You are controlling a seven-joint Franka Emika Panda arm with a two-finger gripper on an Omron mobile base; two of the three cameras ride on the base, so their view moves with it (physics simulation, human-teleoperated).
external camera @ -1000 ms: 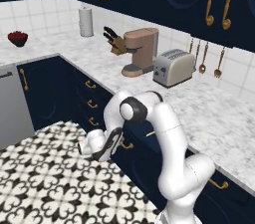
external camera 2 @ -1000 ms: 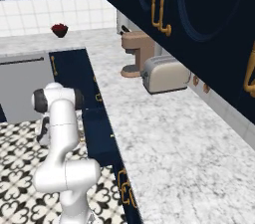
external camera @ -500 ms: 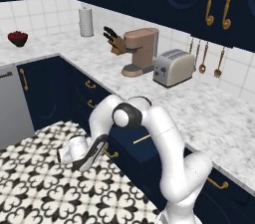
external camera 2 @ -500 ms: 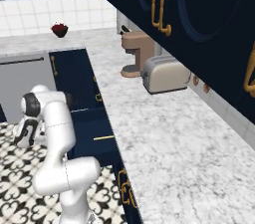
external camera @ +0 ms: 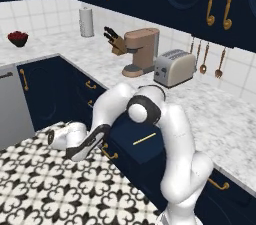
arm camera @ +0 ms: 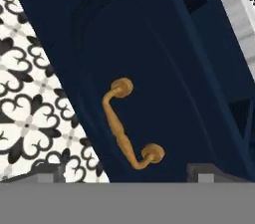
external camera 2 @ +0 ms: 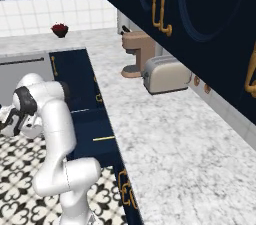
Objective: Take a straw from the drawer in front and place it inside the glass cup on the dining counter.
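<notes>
While the drawer [external camera: 141,144] stands pulled open with the straw [external camera: 144,139] lying inside, the claw [arm camera: 122,175] hangs low in front of its brass handle [arm camera: 128,124], fingers spread wide and empty. From here the arm could bump the drawer shut while rising, and the slim straw could slip between closing fingertips.

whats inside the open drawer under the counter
One thin pale yellow straw lies flat on the floor of the navy drawer. The robot's arm covers the drawer's left part in the left base view, so anything there cannot be seen.
</notes>
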